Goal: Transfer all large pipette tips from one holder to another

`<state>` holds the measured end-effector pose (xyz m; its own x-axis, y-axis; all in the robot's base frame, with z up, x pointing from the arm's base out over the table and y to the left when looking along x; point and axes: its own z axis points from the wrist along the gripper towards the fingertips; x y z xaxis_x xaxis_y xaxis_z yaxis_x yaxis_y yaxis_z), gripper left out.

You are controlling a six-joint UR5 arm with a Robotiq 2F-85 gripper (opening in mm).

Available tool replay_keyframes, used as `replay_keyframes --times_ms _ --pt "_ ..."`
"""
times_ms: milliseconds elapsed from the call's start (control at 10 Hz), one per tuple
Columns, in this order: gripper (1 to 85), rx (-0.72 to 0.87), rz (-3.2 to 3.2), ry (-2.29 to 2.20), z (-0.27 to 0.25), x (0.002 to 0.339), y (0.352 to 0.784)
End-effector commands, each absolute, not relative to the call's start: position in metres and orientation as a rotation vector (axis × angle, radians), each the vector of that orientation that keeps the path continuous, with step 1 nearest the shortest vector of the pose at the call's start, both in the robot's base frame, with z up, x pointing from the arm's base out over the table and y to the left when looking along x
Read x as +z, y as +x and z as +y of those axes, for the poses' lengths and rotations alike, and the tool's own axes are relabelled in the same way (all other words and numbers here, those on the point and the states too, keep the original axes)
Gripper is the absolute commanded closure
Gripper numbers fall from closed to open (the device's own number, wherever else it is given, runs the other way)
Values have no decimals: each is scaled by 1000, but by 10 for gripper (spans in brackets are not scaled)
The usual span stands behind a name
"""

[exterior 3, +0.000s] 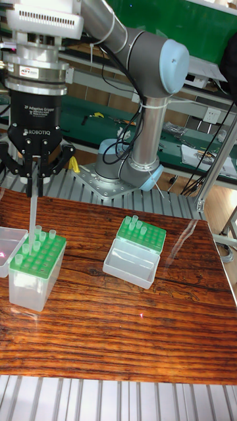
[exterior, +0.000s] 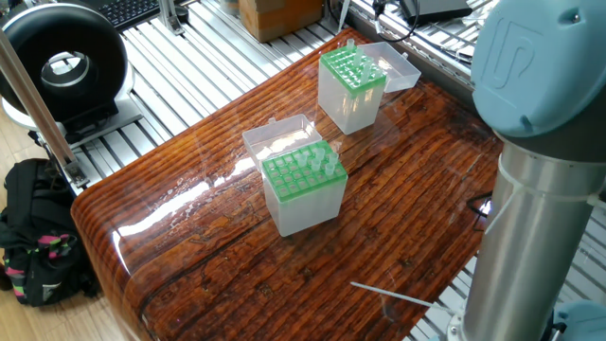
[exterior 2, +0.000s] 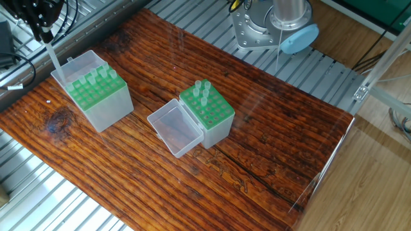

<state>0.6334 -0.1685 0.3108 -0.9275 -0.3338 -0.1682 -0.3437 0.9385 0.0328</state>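
Translucent pipette tip (exterior 3: 32,210) pinched in gripper (exterior 3: 35,176)

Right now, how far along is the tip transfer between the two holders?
Partly done, it seems. The fuller holder carries many large pipette tips, and the other holder shows only about four. In hand: the fingers are shut on one tip, upright over the fuller holder's back edge. I cannot tell whether it is going in or coming out. Left: whichever holder is being emptied has tips remaining.

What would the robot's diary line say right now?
gripper: shut on tip | position: above left box | other box: few tips | phase: moving tip
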Motion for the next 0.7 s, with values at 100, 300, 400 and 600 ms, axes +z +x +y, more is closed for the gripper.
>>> replay_keyframes --times_ms 100,300,400,600 --pt "840 97 2965 -523 -170 310 625" --pt "840 97 2964 -500 -168 309 626" --pt "840 90 2965 -500 -167 307 625" --pt "840 134 2999 -504 -153 302 607"
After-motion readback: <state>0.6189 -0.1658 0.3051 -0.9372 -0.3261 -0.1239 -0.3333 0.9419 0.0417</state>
